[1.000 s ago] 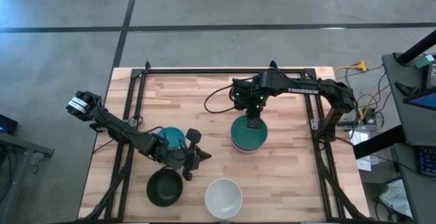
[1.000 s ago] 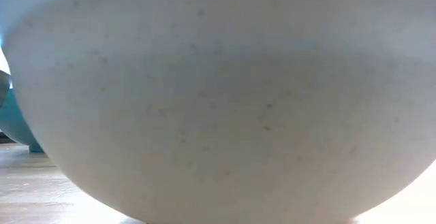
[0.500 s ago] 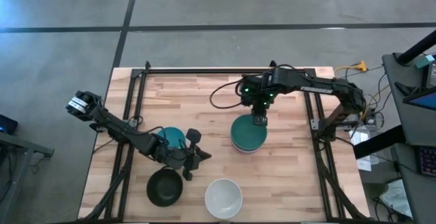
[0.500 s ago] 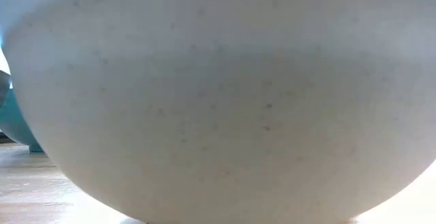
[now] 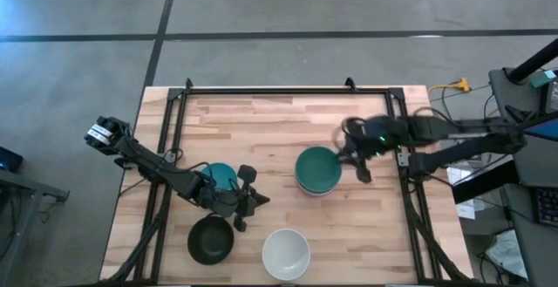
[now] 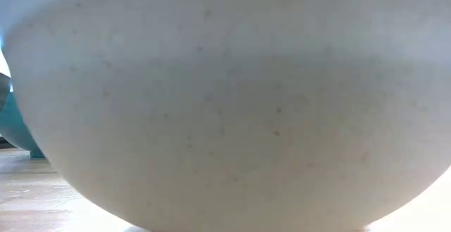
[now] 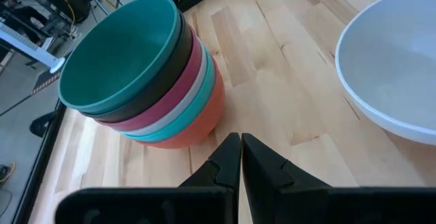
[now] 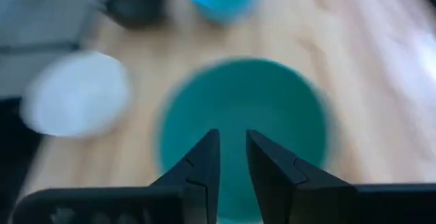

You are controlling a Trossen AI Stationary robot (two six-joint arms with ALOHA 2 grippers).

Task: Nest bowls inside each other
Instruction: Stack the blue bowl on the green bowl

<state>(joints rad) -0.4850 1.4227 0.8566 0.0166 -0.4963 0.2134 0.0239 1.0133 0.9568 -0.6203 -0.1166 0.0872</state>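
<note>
A stack of several nested bowls (image 5: 316, 171) stands mid-table on its orange bottom bowl, with a teal bowl (image 7: 119, 54) on top. Single bowls stand on their bases: a white one (image 5: 286, 254) at the near edge, a black one (image 5: 210, 240) and a blue one (image 5: 220, 174) partly under my left arm. My left gripper (image 7: 240, 149) is shut and hovers over bare wood between the blue bowl and the stack. My right gripper (image 5: 359, 167) is narrowly open, just right of the stack; its fingers (image 8: 208, 157) touch nothing.
The white bowl (image 6: 225, 105) fills the low view, with the blue bowl (image 6: 17, 130) behind it at the left. A black frame (image 5: 174, 130) borders the table. Bare wood (image 5: 244, 126) lies toward the far edge, and cables and equipment (image 5: 453, 91) sit off the right side.
My right gripper has drawn back from above the stack's far rim toward the table's right edge, its arm swinging out to the right. The stack has stayed where it was.
</note>
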